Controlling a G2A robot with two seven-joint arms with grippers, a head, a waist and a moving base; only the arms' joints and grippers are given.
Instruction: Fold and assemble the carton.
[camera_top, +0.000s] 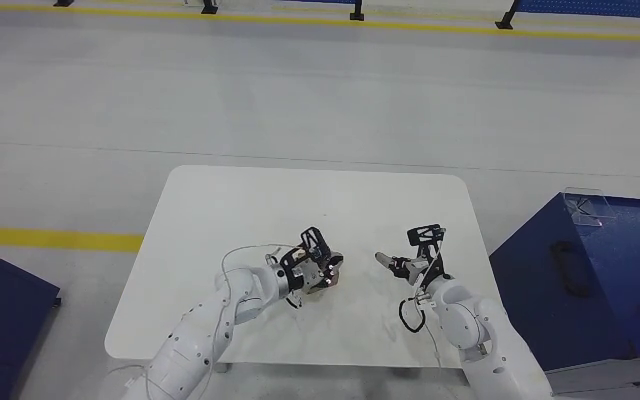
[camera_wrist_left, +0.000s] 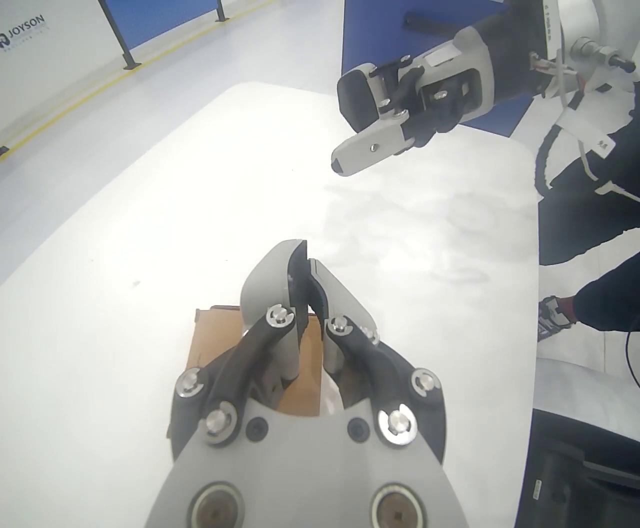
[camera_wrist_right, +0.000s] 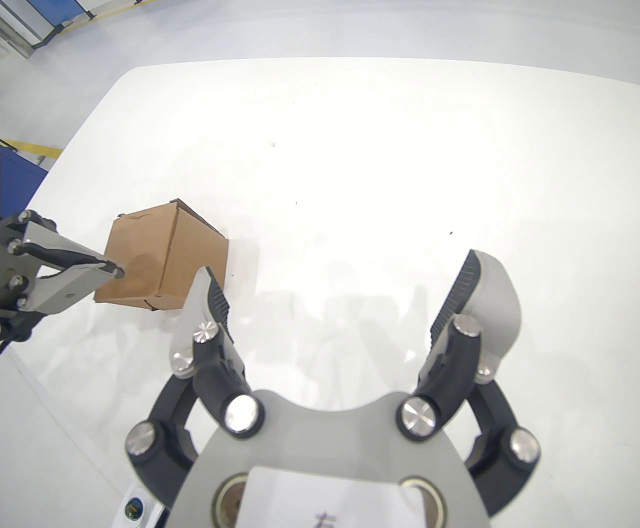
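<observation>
A small brown carton (camera_wrist_right: 160, 260) stands closed as a cube on the white table (camera_wrist_right: 400, 150), near its middle. My left gripper (camera_wrist_right: 117, 272) is shut, and its tips are above the carton's upper face. From the left wrist, the joined fingers (camera_wrist_left: 305, 265) lie over the carton (camera_wrist_left: 212, 345), which shows beneath them. My right gripper (camera_wrist_right: 340, 270) is open and holds nothing. It hovers over bare table a short way to the right of the carton. From above, the left gripper (camera_top: 325, 268) is over the carton (camera_top: 336, 272) and the right gripper (camera_top: 388, 262) faces it.
A dark blue cabinet (camera_top: 570, 270) stands beside the table's right edge, and another blue unit (camera_top: 20, 300) sits off its left side. The back half of the table (camera_top: 300, 200) is bare.
</observation>
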